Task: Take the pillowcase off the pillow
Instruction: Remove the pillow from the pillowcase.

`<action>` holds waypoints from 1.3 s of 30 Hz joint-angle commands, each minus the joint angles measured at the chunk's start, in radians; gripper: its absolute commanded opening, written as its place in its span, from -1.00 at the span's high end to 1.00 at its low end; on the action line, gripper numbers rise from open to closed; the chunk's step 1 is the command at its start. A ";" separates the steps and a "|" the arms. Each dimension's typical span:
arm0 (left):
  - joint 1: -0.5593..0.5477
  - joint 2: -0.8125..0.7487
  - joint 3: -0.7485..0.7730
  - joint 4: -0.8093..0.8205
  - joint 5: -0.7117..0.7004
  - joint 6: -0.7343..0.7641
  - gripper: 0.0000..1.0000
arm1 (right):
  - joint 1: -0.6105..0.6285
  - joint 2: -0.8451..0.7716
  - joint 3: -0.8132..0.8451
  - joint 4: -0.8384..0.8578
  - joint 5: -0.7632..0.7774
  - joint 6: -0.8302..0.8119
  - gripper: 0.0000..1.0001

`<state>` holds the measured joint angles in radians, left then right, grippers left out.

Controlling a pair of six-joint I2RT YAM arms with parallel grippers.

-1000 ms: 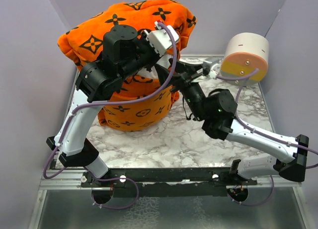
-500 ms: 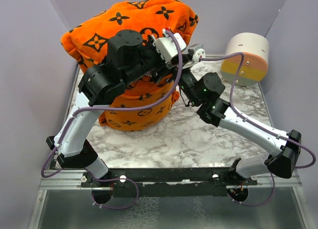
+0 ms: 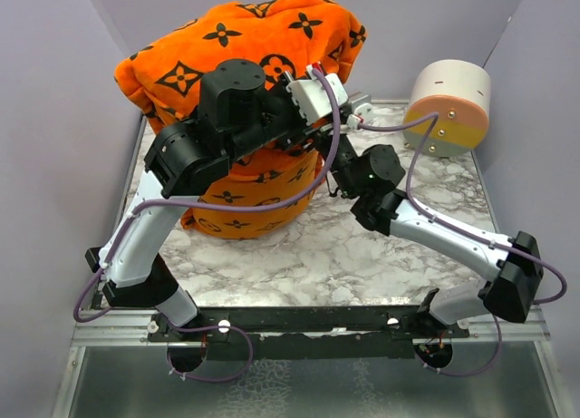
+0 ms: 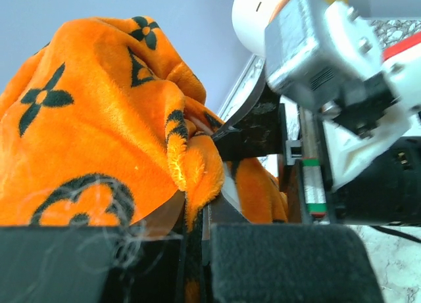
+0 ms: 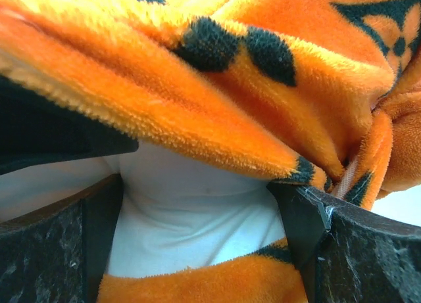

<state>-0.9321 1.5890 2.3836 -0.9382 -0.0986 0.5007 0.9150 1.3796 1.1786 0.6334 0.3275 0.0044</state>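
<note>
On the marbled counter point(image 3: 299, 255), the orange pillowcase point(image 3: 245, 37) with its black flower print bulks up above and beyond both hands, by far the largest thing in sight. It is mostly on; the white pillow point(image 5: 171, 171) shows only at the case's mouth, directly in front of the right hand point(image 5: 197, 198) and between its two fingers.

The step in hand appears to be the first separation of cover from stuffing. The left hand point(image 4: 195, 263) is clamped on a plush fold of the pillowcase at the opening, with the hem running down between its pads. The right hand stands with fingers wide apart, one on either side of the exposed white fabric, the orange hem draped just above them and more orange below. Whether the fingers touch the pillow cannot be told.

The next move likely calls for the right hand to close on the pillow alone, without catching orange plush, while the left draws the cover away from it.

A white, orange and yellow cylinder point(image 3: 446, 105) sits well off to the right hand's right.
</note>
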 commanded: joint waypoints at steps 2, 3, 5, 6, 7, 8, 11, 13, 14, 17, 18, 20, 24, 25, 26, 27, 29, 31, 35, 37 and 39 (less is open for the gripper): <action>-0.051 -0.067 0.078 0.118 0.121 -0.004 1.00 | -0.039 0.154 0.054 0.060 0.091 -0.069 -0.93; -0.051 -0.072 0.078 0.123 0.131 -0.003 1.00 | -0.039 0.171 0.059 0.074 0.070 -0.050 -0.81; -0.052 -0.075 0.078 0.131 0.143 0.004 1.00 | -0.040 0.192 0.059 0.116 0.036 0.002 -0.38; -0.053 -0.078 0.079 0.136 0.143 0.009 1.00 | -0.039 0.195 0.049 0.149 0.013 0.026 -0.14; -0.053 -0.078 0.076 0.141 0.143 0.018 1.00 | -0.039 0.197 0.039 0.186 -0.006 0.045 0.12; -0.053 -0.083 0.070 0.150 0.142 0.028 1.00 | -0.039 0.195 0.029 0.214 -0.033 0.065 0.40; -0.052 -0.110 0.008 0.226 0.120 0.079 1.00 | -0.039 0.173 -0.002 0.277 -0.088 0.085 0.98; -0.053 -0.135 -0.062 0.330 0.083 0.123 1.00 | -0.038 0.146 -0.017 0.290 -0.158 0.103 0.98; -0.053 -0.148 -0.100 0.391 0.070 0.155 1.00 | -0.038 0.136 -0.017 0.280 -0.197 0.123 0.98; -0.053 -0.196 -0.252 0.592 0.078 0.292 1.00 | -0.003 0.113 -0.018 0.245 -0.296 0.133 0.98; -0.053 -0.203 -0.294 0.657 0.081 0.329 1.00 | 0.019 0.106 -0.027 0.246 -0.312 0.122 0.98; -0.053 -0.202 -0.334 0.753 0.079 0.373 1.00 | 0.062 0.101 -0.048 0.254 -0.335 0.101 0.98; -0.053 -0.173 -0.365 0.883 0.067 0.454 1.00 | 0.153 0.090 -0.117 0.251 -0.332 0.038 0.98; -0.052 -0.172 -0.379 0.919 0.062 0.478 1.00 | 0.167 0.085 -0.143 0.258 -0.323 0.032 0.98; -0.053 -0.168 -0.387 0.946 0.057 0.497 1.00 | 0.182 0.077 -0.173 0.270 -0.312 0.029 0.98; -0.053 -0.164 -0.390 0.962 0.054 0.515 1.00 | 0.193 0.070 -0.205 0.284 -0.301 0.026 0.98; -0.053 -0.154 -0.390 0.984 0.047 0.543 1.00 | 0.213 0.058 -0.254 0.288 -0.290 0.026 0.98; -0.053 -0.143 -0.389 1.000 0.032 0.563 1.00 | 0.234 0.047 -0.295 0.278 -0.283 0.012 0.98; -0.053 -0.121 -0.424 1.114 -0.063 0.627 0.80 | 0.264 0.005 -0.381 0.267 -0.260 0.001 0.98; -0.053 -0.098 -0.436 1.167 -0.150 0.683 0.75 | 0.269 -0.034 -0.446 0.285 -0.237 0.018 0.98; -0.053 -0.064 -0.419 1.189 -0.239 0.714 0.74 | 0.271 -0.081 -0.511 0.298 -0.213 0.032 0.98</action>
<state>-0.9768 1.4670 1.9224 -0.1696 -0.2230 1.0771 1.1011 1.3159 0.8280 1.1065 0.2283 -0.0231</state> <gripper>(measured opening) 0.124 0.045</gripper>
